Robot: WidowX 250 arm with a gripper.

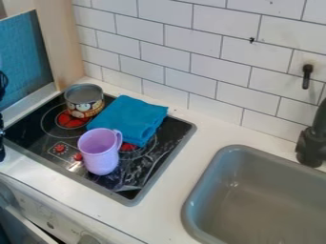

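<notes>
At the left edge, a narrow black strip of the gripper shows beside the stove, cut off by the edge and apart from the objects. A purple mug stands upright on the black stove top, its handle toward the back right. Behind the mug lies a folded teal cloth, partly covering a red burner. An open metal can with a picture label stands at the back left corner, left of the cloth.
To the right a grey sink is set into the white counter, with a black faucet behind it. A white tiled wall rises at the back. Stove knobs are on the front panel at the lower left.
</notes>
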